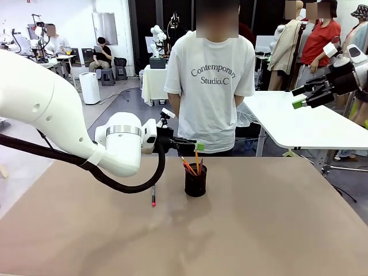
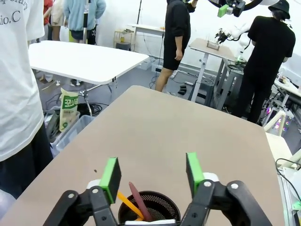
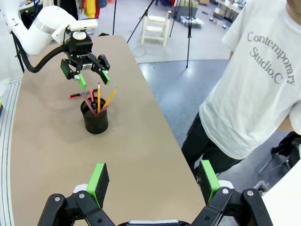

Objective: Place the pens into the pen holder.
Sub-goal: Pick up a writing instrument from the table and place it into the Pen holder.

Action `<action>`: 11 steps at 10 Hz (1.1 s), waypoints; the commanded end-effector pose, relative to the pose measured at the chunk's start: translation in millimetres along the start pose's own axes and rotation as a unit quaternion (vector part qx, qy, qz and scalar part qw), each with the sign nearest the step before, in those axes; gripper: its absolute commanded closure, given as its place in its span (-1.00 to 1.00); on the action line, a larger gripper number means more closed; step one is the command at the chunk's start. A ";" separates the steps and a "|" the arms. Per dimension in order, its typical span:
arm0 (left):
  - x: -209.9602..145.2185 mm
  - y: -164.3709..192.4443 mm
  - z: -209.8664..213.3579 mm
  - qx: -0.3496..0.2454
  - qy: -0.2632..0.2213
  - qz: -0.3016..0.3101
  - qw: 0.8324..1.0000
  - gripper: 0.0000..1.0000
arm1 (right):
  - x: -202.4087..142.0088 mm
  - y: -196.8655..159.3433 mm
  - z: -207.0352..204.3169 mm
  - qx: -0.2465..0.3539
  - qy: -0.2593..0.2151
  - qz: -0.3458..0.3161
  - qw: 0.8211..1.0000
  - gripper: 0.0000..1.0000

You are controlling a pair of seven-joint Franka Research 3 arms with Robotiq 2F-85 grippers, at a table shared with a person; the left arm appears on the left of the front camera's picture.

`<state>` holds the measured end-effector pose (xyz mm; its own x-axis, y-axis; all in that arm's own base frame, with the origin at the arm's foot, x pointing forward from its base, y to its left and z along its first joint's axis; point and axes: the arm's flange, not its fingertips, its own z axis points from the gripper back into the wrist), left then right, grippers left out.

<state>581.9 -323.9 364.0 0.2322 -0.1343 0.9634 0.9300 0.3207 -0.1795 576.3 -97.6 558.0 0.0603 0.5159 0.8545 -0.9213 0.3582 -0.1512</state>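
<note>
- The pen holder stands upright on the table, close to the far edge and about midway along it.
- Several pens stand in it with their long axes near vertical, fanned out. An orange one is almost straight up, and a reddish one leans toward the table's left edge.
- A black pen lies flat to the left of the holder, apart from it. Its long axis runs from far edge to near edge, and its red end points at the near edge.
- The left gripper hangs just above the holder's mouth, fingers pointing nearly horizontally. Its jaws are parted, with nothing between the green pads.
- The right gripper is held high toward the table's right edge, jaws wide apart and empty.
- A person in a white T-shirt stands at the far edge, behind the holder.
</note>
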 end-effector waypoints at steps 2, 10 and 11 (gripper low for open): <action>-2.2 -10.3 14.6 -0.005 -0.016 -0.017 1.000 -1.00 | 4.7 -0.8 0.0 0.004 0.009 -0.009 1.000 -1.00; 4.8 -9.0 8.9 -0.007 -0.002 -0.008 1.000 -1.00 | 4.7 -0.8 0.0 0.004 0.009 -0.009 1.000 -1.00; 4.8 -9.0 8.9 -0.007 -0.002 -0.008 1.000 -1.00 | 4.7 -0.8 0.0 0.004 0.009 -0.009 1.000 -1.00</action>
<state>571.1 -318.8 371.0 0.2169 -0.1408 0.9660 0.9379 0.3047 -0.1662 576.3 -97.6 558.0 0.0604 0.5158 0.8546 -0.9213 0.3582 -0.1511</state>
